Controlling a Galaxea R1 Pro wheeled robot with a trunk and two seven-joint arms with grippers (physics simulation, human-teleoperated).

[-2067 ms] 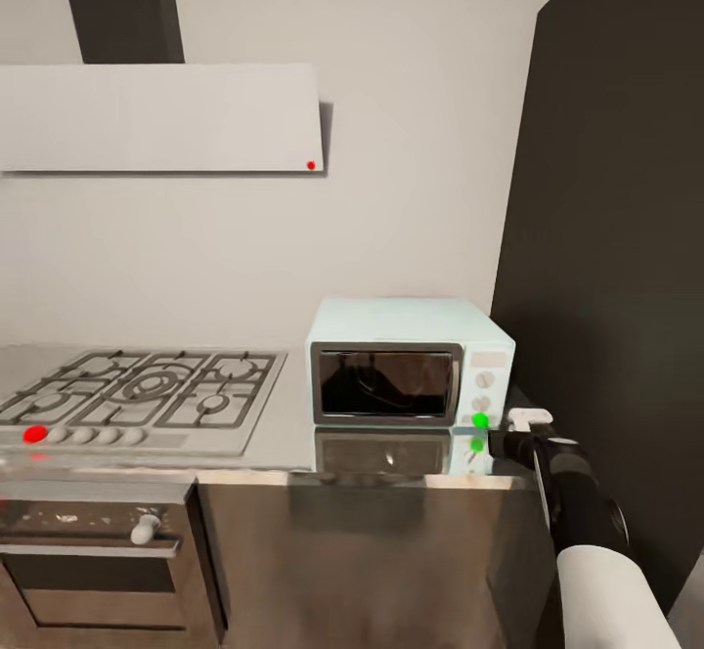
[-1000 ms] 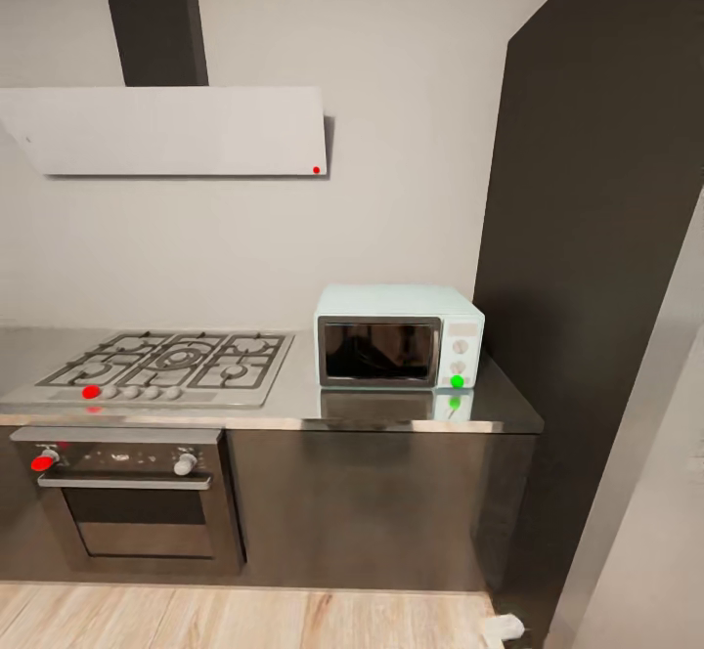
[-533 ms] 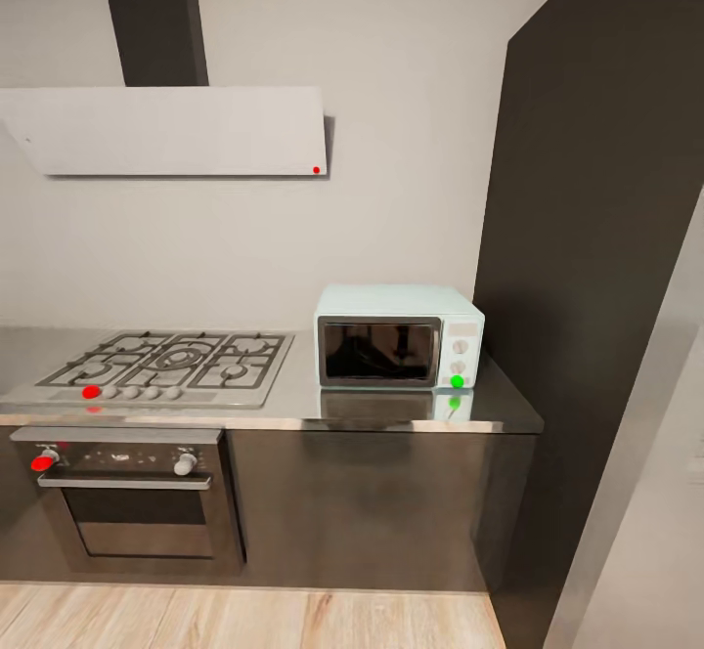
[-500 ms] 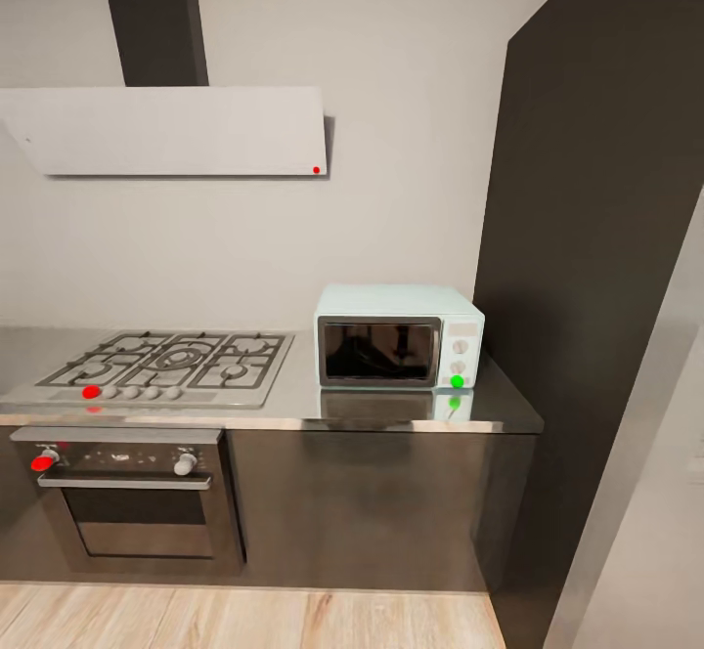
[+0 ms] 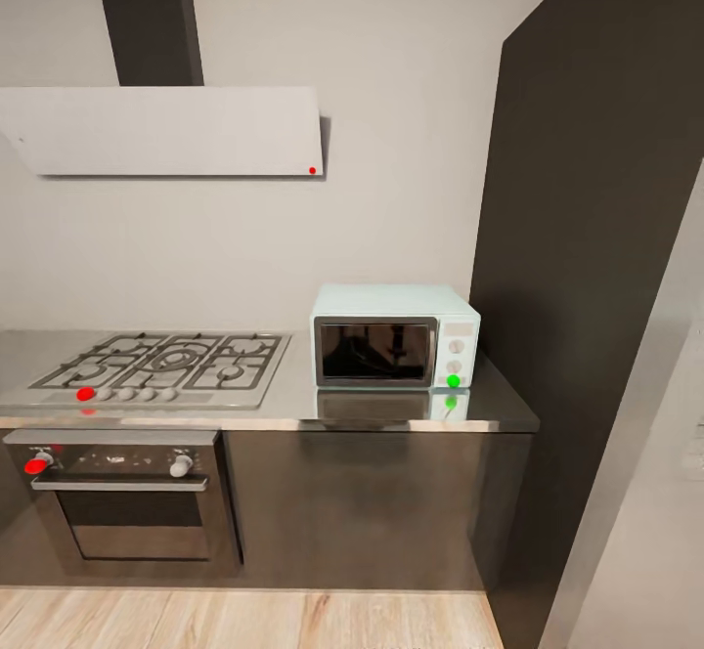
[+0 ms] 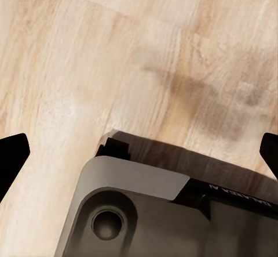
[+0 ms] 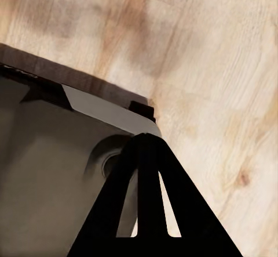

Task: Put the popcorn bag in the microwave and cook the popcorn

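Note:
The pale mint-blue microwave [image 5: 394, 336] stands at the right end of the grey countertop [image 5: 293, 403], its dark glass door closed and a green light [image 5: 453, 380] glowing on its knob panel. The popcorn bag and the popcorn are out of view. In the left wrist view my left gripper [image 6: 139, 155] is open wide, one fingertip [image 6: 11, 158] at each edge, above the wooden floor [image 6: 87, 54]. In the right wrist view my right gripper [image 7: 145, 140] is shut with nothing in it, its dark fingers [image 7: 142, 199] meeting in a point.
A gas hob [image 5: 161, 366] with a red knob lies left of the microwave, over a dark built-in oven [image 5: 122, 502]. A white hood [image 5: 166, 129] hangs above. A tall dark panel [image 5: 587, 238] closes the right side. My grey base [image 6: 150, 210] sits on the floor.
The camera has pulled back from the microwave, where my right arm reached near the green light; over the last half second the picture has only shifted slightly.

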